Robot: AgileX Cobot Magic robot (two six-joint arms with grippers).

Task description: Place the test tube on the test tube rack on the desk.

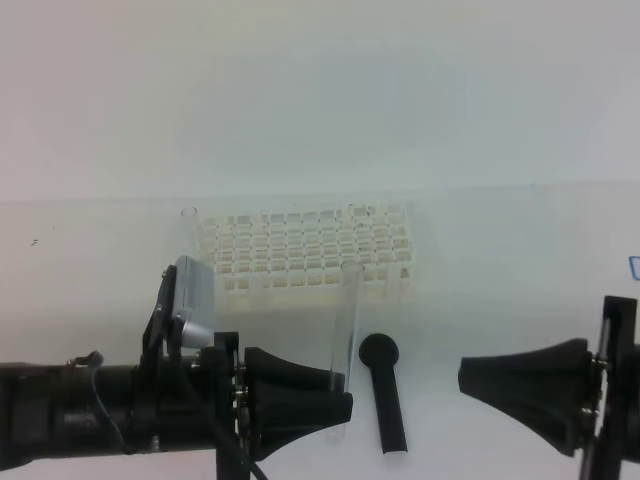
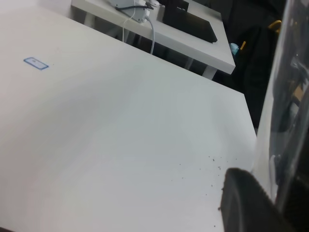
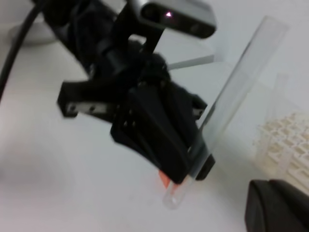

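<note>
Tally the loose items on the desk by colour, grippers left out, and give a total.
Clear: 2, the test tubes
White: 1, the test tube rack
Black: 1, the round-headed stick
Total: 4

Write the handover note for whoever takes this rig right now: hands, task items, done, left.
Left hand: shut on the test tube, held roughly upright, rounded end down, rim up, above the desk.
Right hand: shut, holding nothing, off to the right.
Test tube rack: on the desk behind the tube, apart from it.
A black round-headed stick lies beside the tube.
Done: tube picked up.
Left: carry it to the rack, lower it into a hole, release.
</note>
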